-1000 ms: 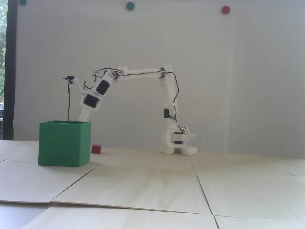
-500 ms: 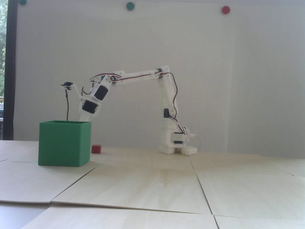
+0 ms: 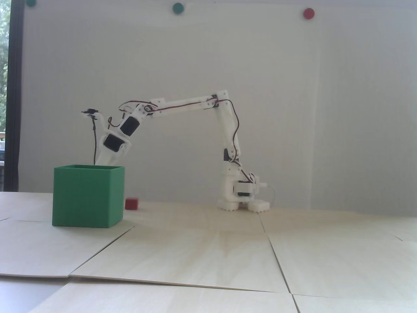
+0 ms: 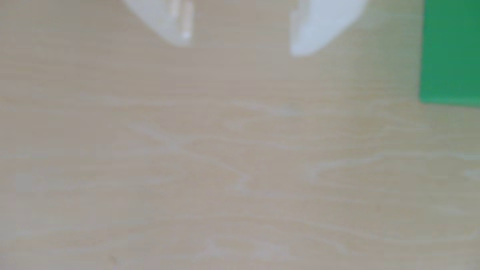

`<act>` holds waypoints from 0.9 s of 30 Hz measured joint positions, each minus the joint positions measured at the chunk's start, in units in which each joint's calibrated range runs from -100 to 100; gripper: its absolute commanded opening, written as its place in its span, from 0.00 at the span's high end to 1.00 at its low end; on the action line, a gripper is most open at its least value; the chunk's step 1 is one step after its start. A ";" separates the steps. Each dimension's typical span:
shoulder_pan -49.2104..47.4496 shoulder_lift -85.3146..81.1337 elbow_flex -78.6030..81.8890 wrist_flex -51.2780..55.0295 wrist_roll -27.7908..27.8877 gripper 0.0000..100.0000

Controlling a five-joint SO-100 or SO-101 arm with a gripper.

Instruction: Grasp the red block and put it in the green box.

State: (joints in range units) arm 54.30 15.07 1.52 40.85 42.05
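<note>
The red block point(image 3: 131, 203) lies on the wooden table just right of the green box point(image 3: 88, 195), a little behind it. The white arm reaches left in the fixed view, and its wrist point(image 3: 114, 143) dips down behind the box's back rim, so the fingertips are hidden there. In the wrist view my gripper point(image 4: 239, 49) is open and empty. Its two white fingertips point(image 4: 181, 33) stand well apart over bare wood. The green box's wall point(image 4: 452, 52) shows at the right edge of that view. The red block is not in the wrist view.
The arm's base point(image 3: 242, 192) stands at the back middle of the table. The table is made of light wooden panels point(image 3: 208, 254) with seams. A white wall with coloured magnets point(image 3: 308, 13) is behind.
</note>
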 measured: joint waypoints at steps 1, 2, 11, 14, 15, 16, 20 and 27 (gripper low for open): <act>0.69 0.00 0.00 0.00 0.00 0.87; 1.22 0.00 0.00 0.00 0.00 0.87; 1.91 0.00 0.00 0.00 0.00 0.87; 1.99 0.00 0.00 0.00 0.00 0.87; 1.99 0.00 0.00 0.00 0.00 0.87; 1.99 0.00 0.00 0.00 0.00 0.87; 1.99 0.00 0.00 0.83 0.00 0.87; 1.99 0.00 0.00 14.14 3.13 0.87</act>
State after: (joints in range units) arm 56.29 15.07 1.52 54.99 45.18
